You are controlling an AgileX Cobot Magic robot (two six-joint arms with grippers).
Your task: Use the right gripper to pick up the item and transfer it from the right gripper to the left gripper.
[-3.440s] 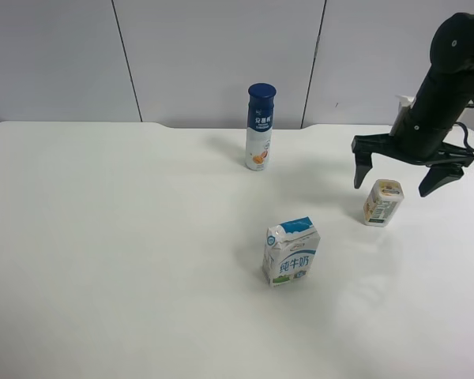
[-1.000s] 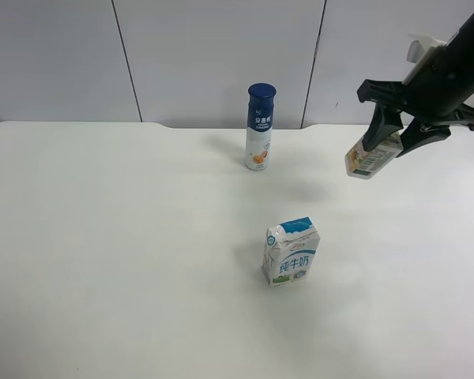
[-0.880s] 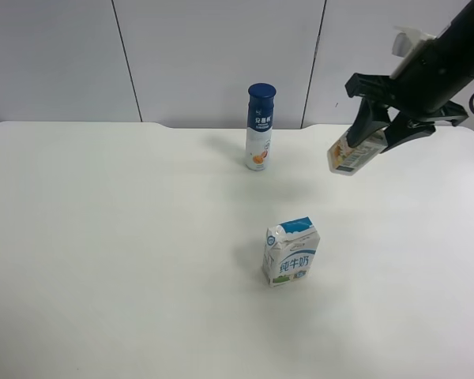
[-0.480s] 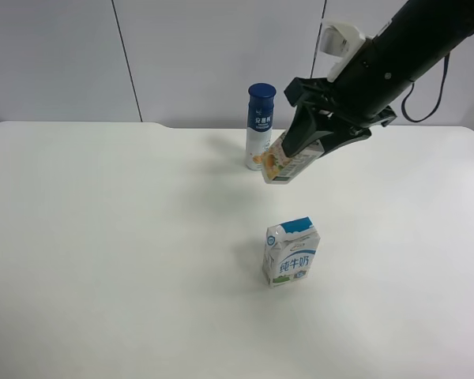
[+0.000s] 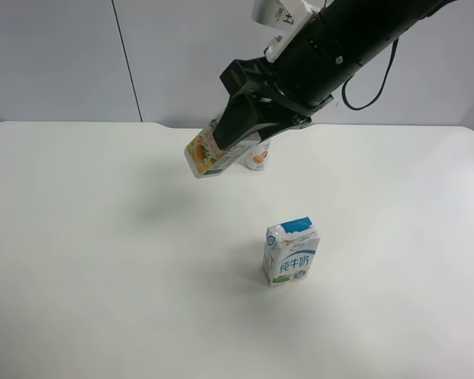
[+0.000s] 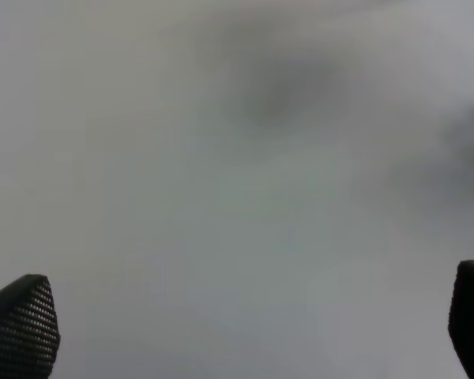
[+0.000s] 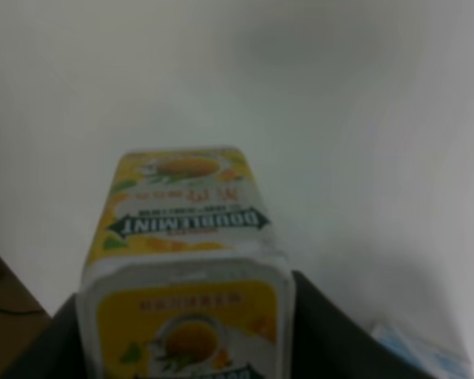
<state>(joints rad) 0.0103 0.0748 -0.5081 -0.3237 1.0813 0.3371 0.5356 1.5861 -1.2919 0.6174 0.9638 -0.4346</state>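
Exterior high view: the right arm (image 5: 355,31) is extended from the upper right diagonally down toward mid-table, well above the surface. The right gripper (image 5: 235,136) is clamped on the item (image 5: 208,155), which is held tilted in mid-air over the table (image 5: 103,260), in front of the bottle (image 5: 258,159). The milk carton (image 5: 291,253) stands apart, nearer the cam. Left wrist view: the left gripper (image 6: 245,332) fingers are spread wide against a blurred grey bkgd.

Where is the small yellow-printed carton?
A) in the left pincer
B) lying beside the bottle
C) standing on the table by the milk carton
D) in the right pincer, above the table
D: the right pincer is shut on the small carton, which hangs tilted over the table.
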